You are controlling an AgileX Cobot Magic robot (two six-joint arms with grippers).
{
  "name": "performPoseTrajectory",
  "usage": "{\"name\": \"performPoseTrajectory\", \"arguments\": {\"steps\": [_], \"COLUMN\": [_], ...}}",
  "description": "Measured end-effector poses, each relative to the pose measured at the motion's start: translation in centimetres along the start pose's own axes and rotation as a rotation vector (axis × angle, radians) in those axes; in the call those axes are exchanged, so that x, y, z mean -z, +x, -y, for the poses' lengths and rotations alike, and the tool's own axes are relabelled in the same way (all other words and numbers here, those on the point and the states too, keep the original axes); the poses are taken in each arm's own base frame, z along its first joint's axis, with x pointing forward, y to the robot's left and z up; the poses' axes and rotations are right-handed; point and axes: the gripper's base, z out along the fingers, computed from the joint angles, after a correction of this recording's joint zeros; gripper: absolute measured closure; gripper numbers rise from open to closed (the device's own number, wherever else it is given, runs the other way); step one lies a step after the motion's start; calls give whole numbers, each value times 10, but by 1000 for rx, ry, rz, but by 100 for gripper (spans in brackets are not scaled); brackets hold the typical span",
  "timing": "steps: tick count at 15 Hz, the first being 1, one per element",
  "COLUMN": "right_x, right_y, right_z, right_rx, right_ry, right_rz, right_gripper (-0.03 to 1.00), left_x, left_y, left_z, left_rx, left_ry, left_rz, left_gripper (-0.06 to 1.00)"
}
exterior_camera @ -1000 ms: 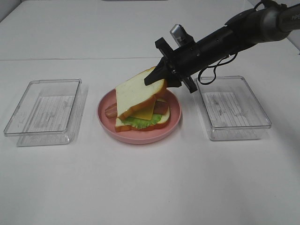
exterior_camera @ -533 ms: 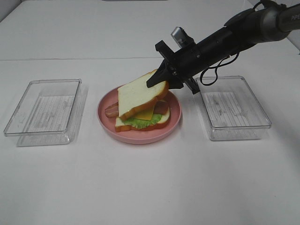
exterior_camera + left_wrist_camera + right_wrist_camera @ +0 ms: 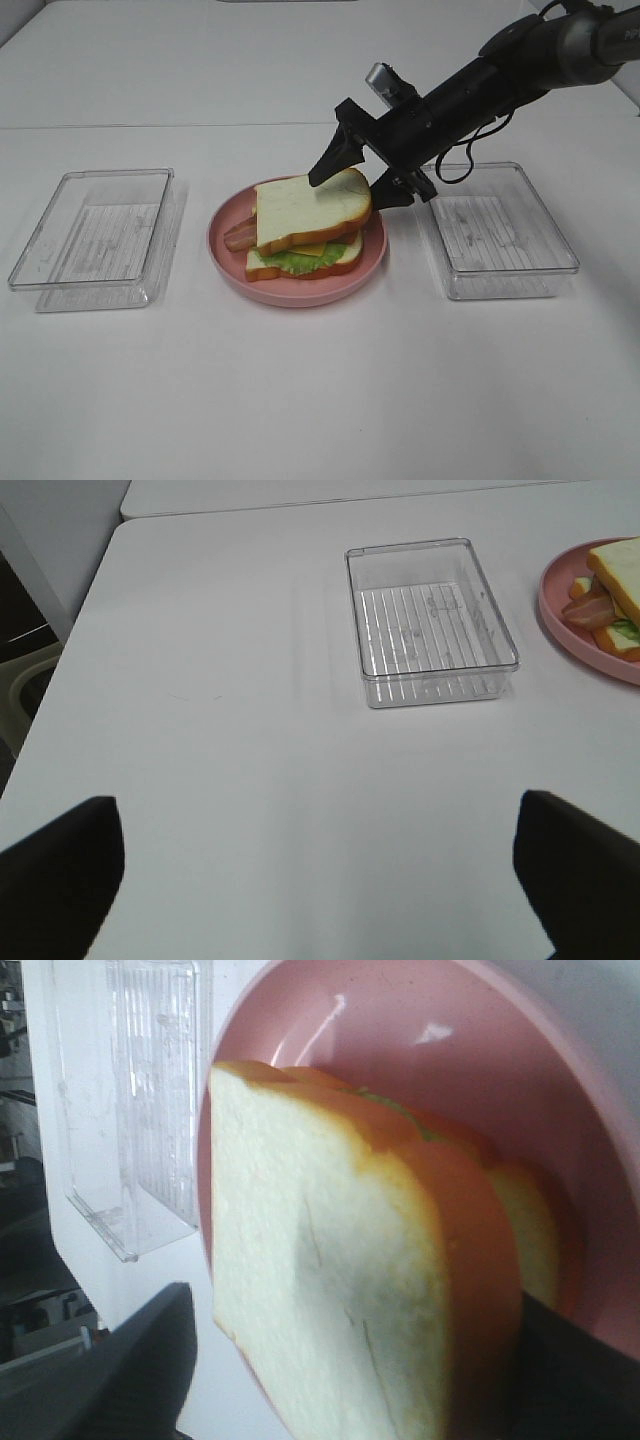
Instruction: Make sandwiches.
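The sandwich (image 3: 305, 232) sits on a pink plate (image 3: 222, 250) in the middle of the white table (image 3: 320, 390). Top bread slice (image 3: 310, 208) lies nearly flat on the stack. Under it show yellow cheese (image 3: 312, 250), green lettuce (image 3: 290, 262), a bottom bread slice (image 3: 340, 260), and bacon (image 3: 240, 237) poking out the left side, over the plate but inside its rim.

The right gripper (image 3: 350, 177) is at the back right corner of the top slice. Its jaws are spread wide, one finger above the slice & one beside the right edge. Can't tell if they touch the bread. It does not hold the slice.

One clear plastic box (image 3: 95, 240) is left of the plate, another clear box (image 3: 498, 230) is right of it, just beside the rim. Lots of bare table in front & behind.

The left gripper (image 3: 320, 870) hangs near the table's left front w/ jaws wide, holding nothing, well apart from the plate.
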Motion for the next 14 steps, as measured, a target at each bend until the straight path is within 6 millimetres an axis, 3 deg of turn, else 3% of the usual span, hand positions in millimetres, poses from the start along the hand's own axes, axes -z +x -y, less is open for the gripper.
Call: {"name": "performPoseTrajectory", "arguments": {"steps": [7,10,12,14], "right_x": [32,50,71,103], "right_y": [8,9,13,22], "right_z": [-11,-23,-39,-47], "right_rx": [84,104,147,139], "right_ry": [217,275,323,516], "right_rz": [-11,43,91,134], "right_gripper": [24,14,7,5], "left_x": [0,0,0,0], "left_y": [0,0,0,0], "left_z": [0,0,0,0], "left_rx": [-2,-4,-4,-4], "left_ry": [0,0,0,0], "left_rz": [0,0,0,0], "left_gripper": [-4,-4,-4,-4]}}
